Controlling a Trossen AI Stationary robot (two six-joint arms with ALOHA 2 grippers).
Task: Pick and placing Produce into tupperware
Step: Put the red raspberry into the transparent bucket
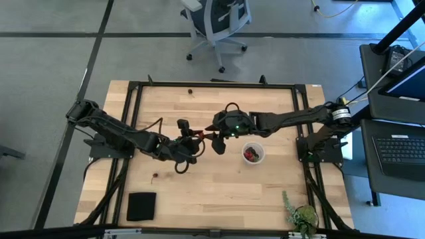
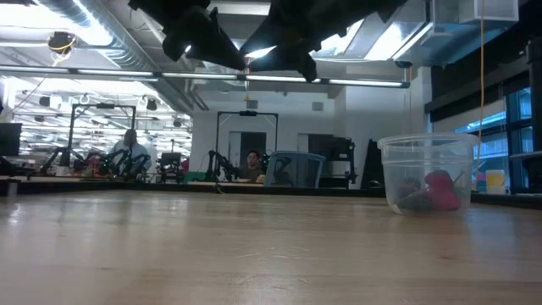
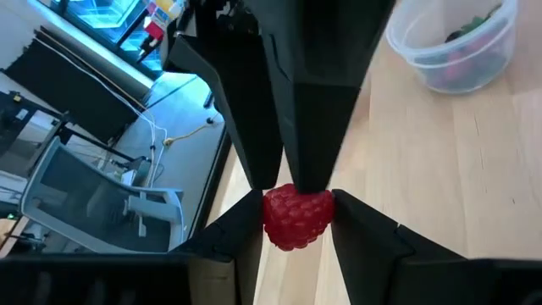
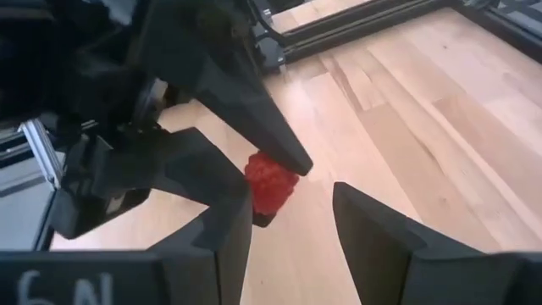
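Produce, red berry: held above the table near its centre, at the meeting point of both arms.

High view: left gripper and right gripper meet tip to tip at table centre. Tub stands at 4 o'clock from them, near, with red and dark fruits inside. One small dark fruit lies near the far edge, 12 o'clock; another at 8 o'clock of centre. Black pad at the near left corner; plant at the near right corner.

Low view: both arms hang at the top edge, off the table. Tub at 3 o'clock, upright, red fruit showing through its wall. People sit in the room behind.

Left wrist view: own fingers pinch the berry on both sides; the other arm's fingers come down to its top. Tub beyond, apart.

Right wrist view: own fingers spread, nothing between them. Berry sits just past them, gripped by the left gripper's tips.
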